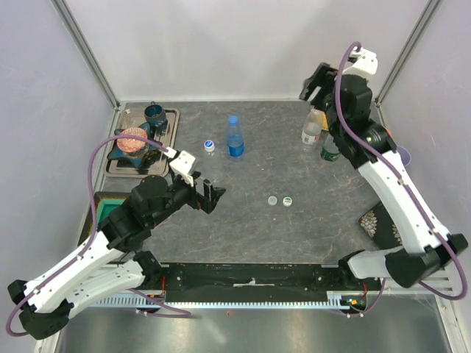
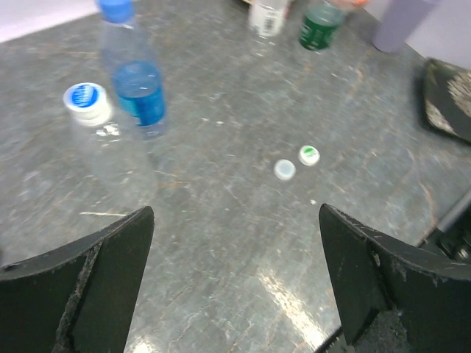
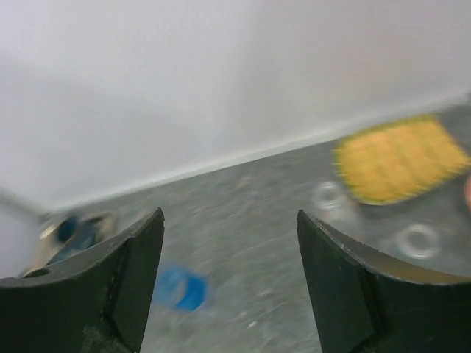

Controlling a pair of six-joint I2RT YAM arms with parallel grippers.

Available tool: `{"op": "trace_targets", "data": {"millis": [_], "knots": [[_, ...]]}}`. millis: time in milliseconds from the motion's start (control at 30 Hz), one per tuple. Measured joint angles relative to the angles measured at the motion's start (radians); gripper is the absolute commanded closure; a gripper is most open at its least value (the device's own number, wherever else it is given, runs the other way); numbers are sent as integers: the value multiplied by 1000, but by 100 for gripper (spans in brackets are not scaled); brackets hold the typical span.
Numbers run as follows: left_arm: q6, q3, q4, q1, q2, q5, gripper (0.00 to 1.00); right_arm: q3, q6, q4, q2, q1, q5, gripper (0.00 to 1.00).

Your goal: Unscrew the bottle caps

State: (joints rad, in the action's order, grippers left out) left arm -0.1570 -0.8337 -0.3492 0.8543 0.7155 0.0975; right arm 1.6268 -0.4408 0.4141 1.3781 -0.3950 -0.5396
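Closest to the lens, the left gripper (image 2: 235, 276) is hanging wide open over bare table, its two dark fingers (image 2: 103, 276) framing the scene and gripping nothing. I'm taking the blue-labelled bottle (image 1: 235, 137) as my landmark. It is standing upright near the back of the table with its blue cap on. The unlabelled bottle (image 1: 210, 145) is sitting just beside it on the left-arm side, also capped in white and blue.

Two loose caps (image 1: 280, 200) are lying side by side, nearer the arms than the blue-labelled bottle and towards the right arm. Well off on that same side, the plain clear bottle (image 1: 313, 129) and the green-labelled bottle (image 1: 330, 151) are standing close together. I can't see clearly whether their necks are bare.

I'm judging the job about half done, with those two caps off and the blue-labelled and unlabelled bottles left. The next move needs one gripper steadying a bottle's body while the other closes on the cap and twists.

The right gripper (image 1: 315, 87) is hovering above the far pair. It is spread less wide and holding nothing, though its own view is badly blurred.
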Motion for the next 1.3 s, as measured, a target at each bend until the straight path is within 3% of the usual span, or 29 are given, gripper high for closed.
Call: {"op": "trace_targets", "data": {"millis": [100, 167, 200, 300, 433, 767, 1033, 1233, 1300], "knots": [[-31, 0, -3, 0, -31, 137, 1, -45, 24, -64, -63, -103, 125, 30], [-61, 0, -12, 0, -68, 230, 1, -108, 27, -136, -75, -164, 200, 24], [-77, 1, -18, 0, -88, 270, 1, -153, 27, -175, -74, -189, 230, 14], [-125, 0, -39, 0, -142, 363, 1, -229, 35, -207, -5, -234, 315, 6], [-182, -14, -103, -2, -164, 425, 1, -208, 80, -203, 151, -282, 339, 3], [-224, -40, -195, -2, -100, 391, 1, 87, 130, -198, 430, -307, 243, 3], [-219, -40, -195, -2, -102, 365, 1, 205, 132, -201, 612, -305, 175, 4], [-203, -38, -192, -2, -102, 350, 1, 207, 130, -164, 683, -306, 164, 12], [-197, -35, -187, -2, -101, 343, 1, 207, 130, -156, 686, -306, 156, 22]]}}
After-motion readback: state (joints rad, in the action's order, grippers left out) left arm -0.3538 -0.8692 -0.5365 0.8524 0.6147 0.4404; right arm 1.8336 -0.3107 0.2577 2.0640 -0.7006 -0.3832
